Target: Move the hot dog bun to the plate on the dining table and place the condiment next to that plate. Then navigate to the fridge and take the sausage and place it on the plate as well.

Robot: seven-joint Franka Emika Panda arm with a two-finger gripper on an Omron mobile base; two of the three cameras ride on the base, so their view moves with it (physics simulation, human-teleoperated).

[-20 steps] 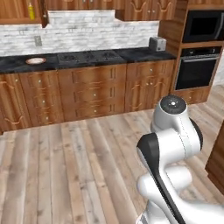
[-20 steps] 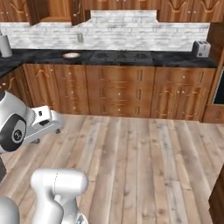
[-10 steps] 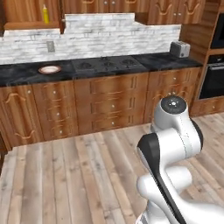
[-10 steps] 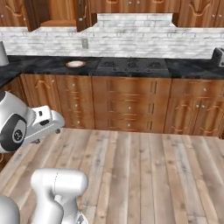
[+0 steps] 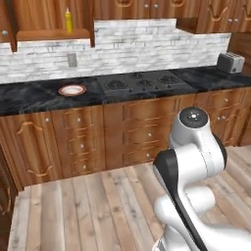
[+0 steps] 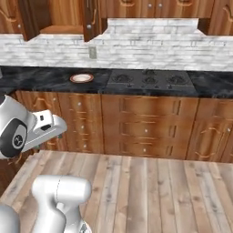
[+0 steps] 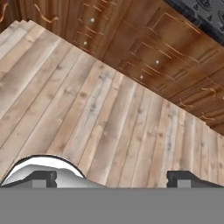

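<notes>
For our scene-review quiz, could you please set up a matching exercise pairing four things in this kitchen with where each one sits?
Things:
1. yellow squeeze bottle
2. red-rimmed white plate
3. toaster
4. cooktop

Places:
A. far right end of the counter
B. set into the counter, right of the plate
C. on the open wooden shelf above the counter
D. on the black counter, left of the burners

Pairs: 1-C, 2-D, 3-A, 4-B

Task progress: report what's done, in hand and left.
Done: nothing visibly. The condiment stands on a wall shelf above the counter. In hand: nothing; the gripper is open and empty over bare floor. Left: bun, condiment and sausage placements, as far as these views show.
</notes>
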